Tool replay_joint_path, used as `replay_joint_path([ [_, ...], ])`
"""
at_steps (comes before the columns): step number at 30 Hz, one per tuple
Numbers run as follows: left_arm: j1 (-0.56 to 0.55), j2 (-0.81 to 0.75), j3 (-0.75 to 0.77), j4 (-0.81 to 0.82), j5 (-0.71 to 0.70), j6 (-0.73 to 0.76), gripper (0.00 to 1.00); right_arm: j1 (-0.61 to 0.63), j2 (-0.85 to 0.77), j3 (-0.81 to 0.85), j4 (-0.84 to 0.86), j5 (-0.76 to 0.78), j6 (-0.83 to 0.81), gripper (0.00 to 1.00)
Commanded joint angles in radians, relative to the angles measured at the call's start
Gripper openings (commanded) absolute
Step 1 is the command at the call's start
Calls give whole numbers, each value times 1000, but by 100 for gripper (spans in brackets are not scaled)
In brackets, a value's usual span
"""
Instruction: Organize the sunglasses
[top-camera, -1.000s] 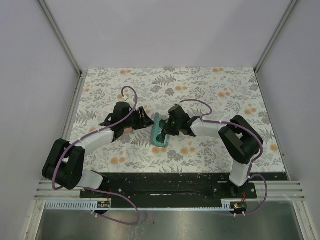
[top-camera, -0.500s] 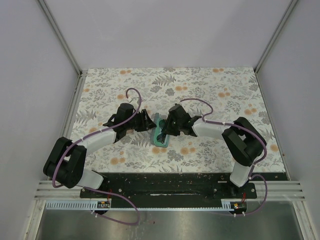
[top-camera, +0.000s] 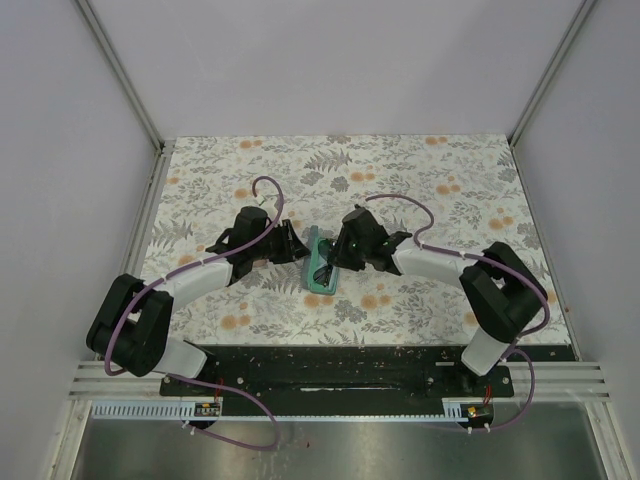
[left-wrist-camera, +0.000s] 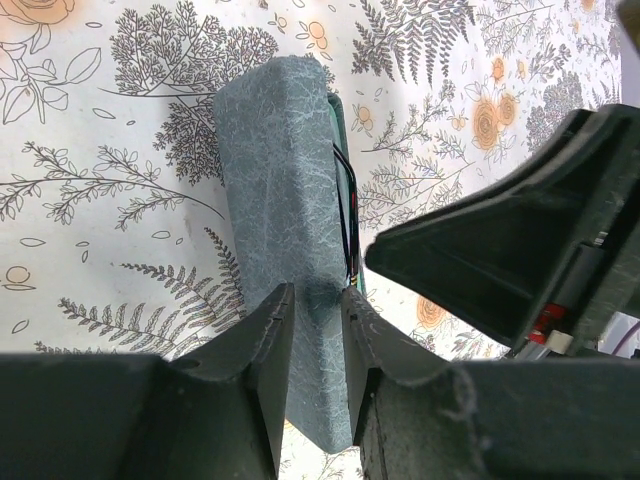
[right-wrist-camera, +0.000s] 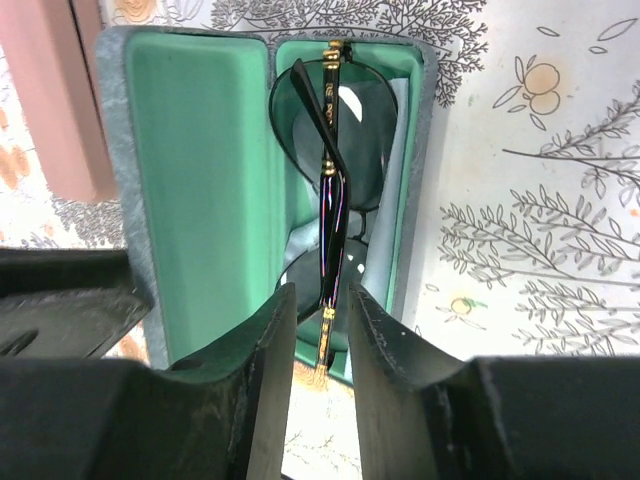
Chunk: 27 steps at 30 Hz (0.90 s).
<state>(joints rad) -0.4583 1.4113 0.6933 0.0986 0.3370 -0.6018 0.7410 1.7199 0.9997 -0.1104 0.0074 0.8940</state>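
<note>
Right wrist view: pink case (right-wrist-camera: 58, 100) cut off, upper left edge. Lower lens of dark sunglasses (right-wrist-camera: 328, 170) and near end of grey-blue case (right-wrist-camera: 200, 180) hidden behind right gripper (right-wrist-camera: 322, 300). Left wrist view: case's near end behind left gripper (left-wrist-camera: 318, 310); dark bulk (left-wrist-camera: 500, 260) runs off right edge. Top view, centre: sunglasses too small to read.

Top: high above the near edge, looking down on the whole table (top-camera: 450, 170).
Left wrist: close behind the case (left-wrist-camera: 285, 200).
Right wrist: close, facing its open inside.
Shared: the case.
</note>
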Motion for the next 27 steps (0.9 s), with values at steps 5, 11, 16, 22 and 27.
replay_joint_path([
  [5, -10, -11, 40, 12, -10, 17, 26, -5, -163, -120, 61, 66, -1, 33],
  [11, -13, -8, 48, 6, -10, 20, 24, -83, -125, -205, 164, -29, 16, 24],
  [16, -22, -5, 61, -14, -21, 34, 21, -133, -34, -242, 281, -130, 17, 16],
  [22, -46, 15, 72, -16, -27, 34, 18, -138, 89, -196, 337, -221, 14, 6],
  [27, -92, 55, 69, 15, -39, 20, 17, -138, 122, -188, 371, -247, 23, 2],
])
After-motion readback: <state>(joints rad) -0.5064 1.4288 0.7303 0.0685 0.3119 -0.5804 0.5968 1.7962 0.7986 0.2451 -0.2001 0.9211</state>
